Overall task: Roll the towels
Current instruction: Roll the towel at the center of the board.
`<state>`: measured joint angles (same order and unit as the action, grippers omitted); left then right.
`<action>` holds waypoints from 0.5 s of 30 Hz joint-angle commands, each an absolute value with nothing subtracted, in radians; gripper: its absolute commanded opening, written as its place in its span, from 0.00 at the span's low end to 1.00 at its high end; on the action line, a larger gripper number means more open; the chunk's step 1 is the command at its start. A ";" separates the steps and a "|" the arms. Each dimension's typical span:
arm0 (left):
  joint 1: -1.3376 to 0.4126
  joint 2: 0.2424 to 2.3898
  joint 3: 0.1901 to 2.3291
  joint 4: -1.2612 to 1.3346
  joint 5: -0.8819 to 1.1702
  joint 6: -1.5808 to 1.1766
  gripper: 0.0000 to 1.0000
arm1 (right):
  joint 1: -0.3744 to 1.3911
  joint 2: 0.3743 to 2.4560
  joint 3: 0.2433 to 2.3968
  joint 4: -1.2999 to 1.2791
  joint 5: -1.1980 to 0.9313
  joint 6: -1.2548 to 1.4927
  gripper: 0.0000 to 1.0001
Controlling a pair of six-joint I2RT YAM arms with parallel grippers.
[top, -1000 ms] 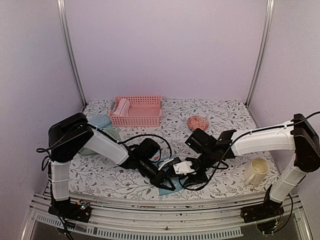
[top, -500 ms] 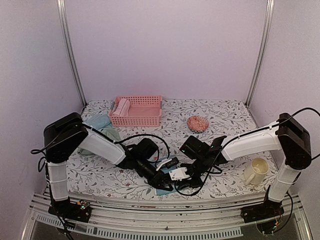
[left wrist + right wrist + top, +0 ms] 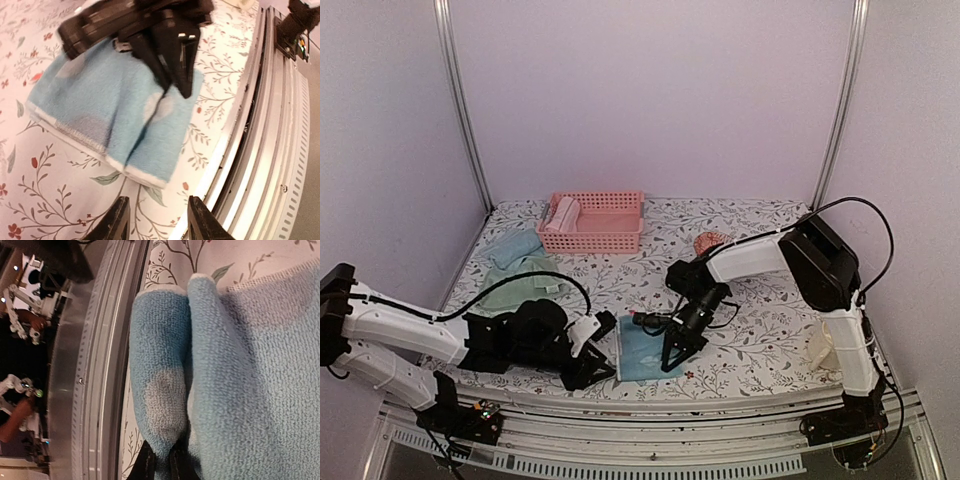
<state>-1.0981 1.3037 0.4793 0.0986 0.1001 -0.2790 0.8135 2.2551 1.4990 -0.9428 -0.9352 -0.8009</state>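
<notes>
The right claw (image 3: pixel 160 464) is closed tight on a raised fold of the blue spotted towel (image 3: pixel 112 100), pinching a soft ridge near its front hem. The left claw (image 3: pixel 158 205) stands part open just beside that hem, holding nothing. The towel lies partly folded near the middle of the surface's (image 3: pixel 760 335) front edge. It looks like light, limp terry that will bunch and sag rather than hold a line, so gripping at the hem corners seems wisest. Toward the back left lie a sage green towel (image 3: pixel 525 285) and a light blue towel (image 3: pixel 515 245), with a pink towel (image 3: pixel 563 213) rolled inside the pink slatted basket (image 3: pixel 595 240). No writing or label is legible.
</notes>
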 commanded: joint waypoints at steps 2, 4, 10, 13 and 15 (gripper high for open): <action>-1.268 1.277 0.509 0.084 -0.214 -0.120 0.42 | 0.765 2.483 1.614 -1.215 -0.974 -0.814 0.04; -1.299 1.349 0.581 0.044 -0.233 -0.044 0.43 | 0.763 2.492 1.616 -1.208 -0.968 -0.801 0.04; -1.342 1.622 0.770 -0.011 -0.269 0.171 0.43 | 0.763 2.494 1.618 -1.210 -0.963 -0.789 0.04; -1.342 1.710 0.824 -0.002 -0.291 0.243 0.43 | 0.763 2.502 1.623 -1.211 -0.965 -0.783 0.05; -1.342 1.756 0.846 0.013 -0.298 0.281 0.43 | 0.762 2.508 1.629 -1.216 -0.973 -0.780 0.05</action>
<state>-1.3315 1.6848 0.8040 0.0288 -0.2466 0.1421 0.7654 2.4222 1.6451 -1.2228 -1.0840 -0.7914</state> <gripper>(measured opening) 0.433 0.088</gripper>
